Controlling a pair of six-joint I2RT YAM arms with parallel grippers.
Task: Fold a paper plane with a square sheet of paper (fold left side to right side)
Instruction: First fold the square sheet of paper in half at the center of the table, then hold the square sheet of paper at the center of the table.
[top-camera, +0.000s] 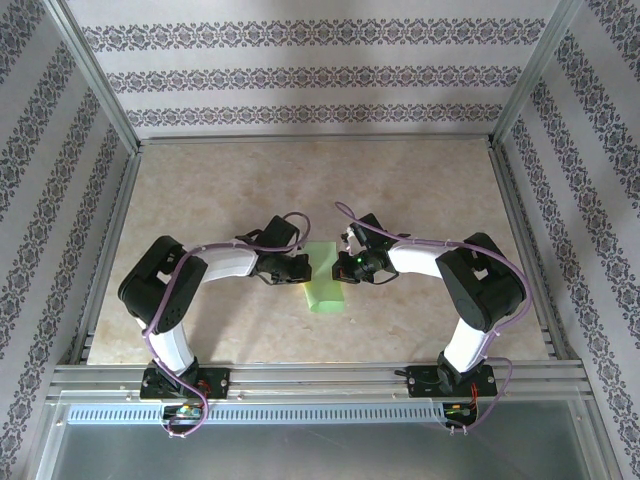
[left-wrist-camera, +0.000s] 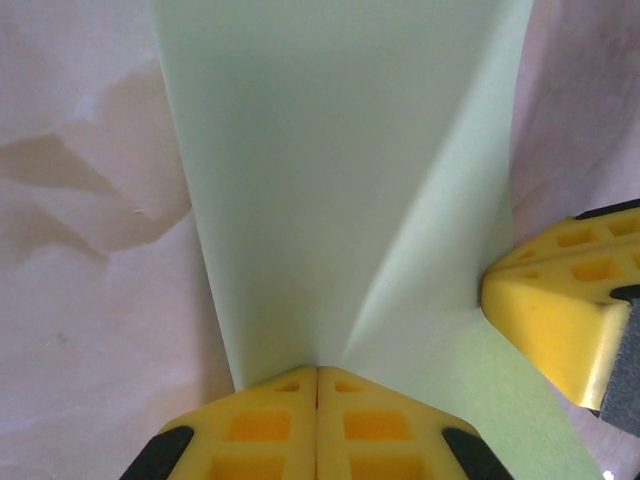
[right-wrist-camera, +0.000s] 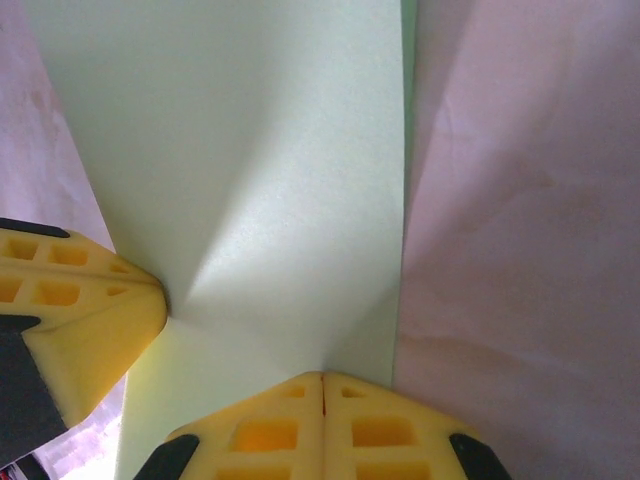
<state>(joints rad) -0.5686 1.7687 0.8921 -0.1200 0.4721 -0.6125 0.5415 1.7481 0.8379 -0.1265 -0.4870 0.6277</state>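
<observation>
On the beige table (top-camera: 420, 190), the square sheet of paper (left-wrist-camera: 330, 180) sits between the left gripper (left-wrist-camera: 317, 372) and right gripper (right-wrist-camera: 322, 378), both jaws pinched together on it. Pulling apart might rip it.

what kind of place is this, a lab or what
Probably a robot test cell: an aluminium frame holds patterned wall panels round a beige tabletop, where the left arm and right arm, bolted at the near edge, work a green sheet of paper.
</observation>
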